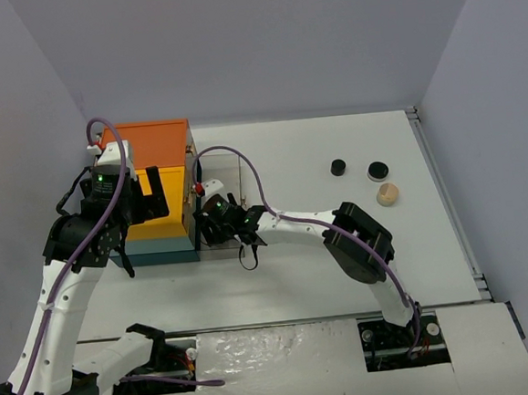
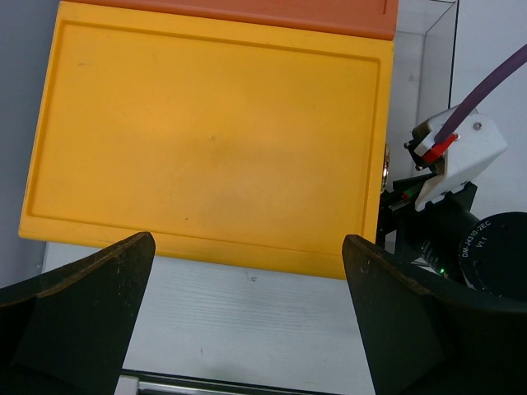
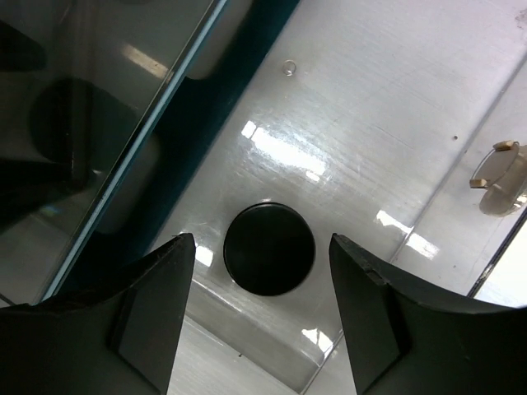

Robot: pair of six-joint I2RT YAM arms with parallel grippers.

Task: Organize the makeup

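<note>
A round black jar (image 3: 269, 248) lies on the floor of a clear organizer (image 3: 387, 107), and my right gripper (image 3: 260, 243) hangs just over it. The jaws are open, with a gap on each side of the jar. From above, this gripper (image 1: 218, 221) reaches down into the clear organizer (image 1: 226, 175) beside the big box. Two more black jars (image 1: 338, 167) (image 1: 377, 170) and a beige puff (image 1: 388, 194) sit on the table at the right. My left gripper (image 2: 247, 247) is open and holds nothing. It hovers by the yellow lid (image 2: 214, 140).
The orange-topped teal box (image 1: 150, 147) stands at the left, touching the organizer, with my left gripper (image 1: 141, 207) over its front part. A purple cable (image 1: 253, 175) arches over the organizer. The table's right edge (image 1: 447, 201) runs close to the loose jars.
</note>
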